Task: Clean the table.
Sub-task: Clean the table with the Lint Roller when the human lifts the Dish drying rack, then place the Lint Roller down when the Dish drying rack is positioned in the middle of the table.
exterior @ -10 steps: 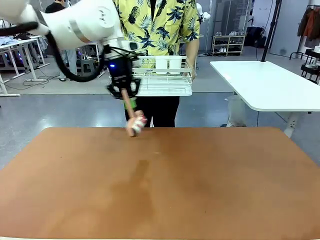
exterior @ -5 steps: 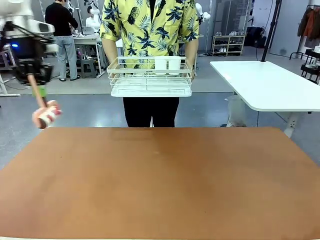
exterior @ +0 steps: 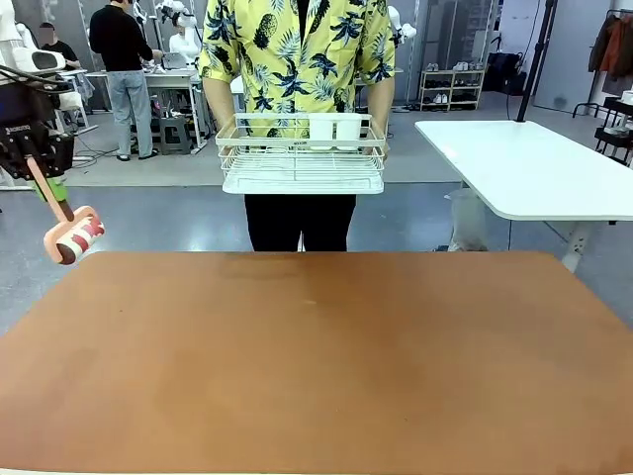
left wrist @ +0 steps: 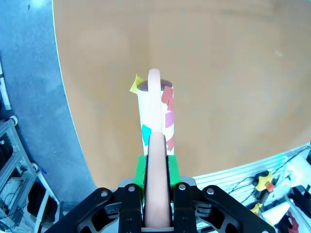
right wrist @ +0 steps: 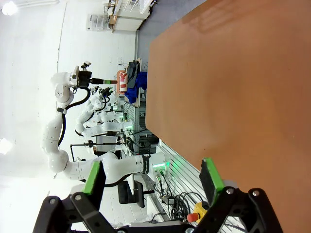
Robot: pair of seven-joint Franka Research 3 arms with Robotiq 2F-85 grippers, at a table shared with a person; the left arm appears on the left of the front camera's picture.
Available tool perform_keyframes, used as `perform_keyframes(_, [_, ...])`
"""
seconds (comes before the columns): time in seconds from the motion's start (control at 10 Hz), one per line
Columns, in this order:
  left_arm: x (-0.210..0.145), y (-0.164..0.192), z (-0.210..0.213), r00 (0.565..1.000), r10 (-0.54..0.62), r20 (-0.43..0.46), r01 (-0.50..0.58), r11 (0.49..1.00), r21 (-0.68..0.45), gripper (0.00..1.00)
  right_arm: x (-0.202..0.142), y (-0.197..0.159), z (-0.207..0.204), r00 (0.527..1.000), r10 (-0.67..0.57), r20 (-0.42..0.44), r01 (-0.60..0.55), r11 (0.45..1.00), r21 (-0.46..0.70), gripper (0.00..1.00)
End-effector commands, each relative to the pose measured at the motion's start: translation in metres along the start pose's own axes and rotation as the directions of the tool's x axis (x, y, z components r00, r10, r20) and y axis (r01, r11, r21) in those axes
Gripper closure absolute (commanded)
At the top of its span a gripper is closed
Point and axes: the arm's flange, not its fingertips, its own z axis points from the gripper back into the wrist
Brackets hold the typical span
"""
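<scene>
Table (exterior: 316, 356) fills the lower half of the front view, its terracotta top matte and bare. The left gripper (exterior: 38, 170) hangs out at ten o'clock, just beyond the far-left corner, its pads clamped tight on the pink handle of a lint roller (exterior: 74, 236). The roller head is in the air, clear of the top, with red, yellow and teal scraps stuck to its sheet. I read this as a lift-off between rolling passes, or the close of the last one. I can pick out no scraps on the top, so the job looks nearly done. Any further pass calls for swinging the roller in over the edge and setting it flat, so it rolls rather than drags. The right gripper (right wrist: 151, 175) has its fingers spread wide and holds nothing. At twelve o'clock a person (exterior: 297, 49) stands behind the far edge, holding a white wire dish rack (exterior: 300, 163) with two white cups (exterior: 334, 127) in it, off the surface. A white-topped table (exterior: 524, 163) sits at two o'clock, with grey floor all around
</scene>
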Motion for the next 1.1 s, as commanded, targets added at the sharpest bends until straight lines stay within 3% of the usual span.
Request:
perform_keyframes(0.0, [0.0013, 0.0037, 0.0065, 1.000, 0.022, -0.012, -0.021, 0.999, 0.038, 0.79, -0.0003, 0.0034, 0.0004, 1.000, 0.010, 0.001, -0.010, 1.000, 0.007, 0.00])
perform_keyframes(1.0, [0.0013, 0.0037, 0.0065, 1.000, 0.022, -0.012, -0.021, 0.999, 0.038, 0.79, -0.0003, 0.0034, 0.0004, 1.000, 0.010, 0.001, -0.010, 1.000, 0.007, 0.00])
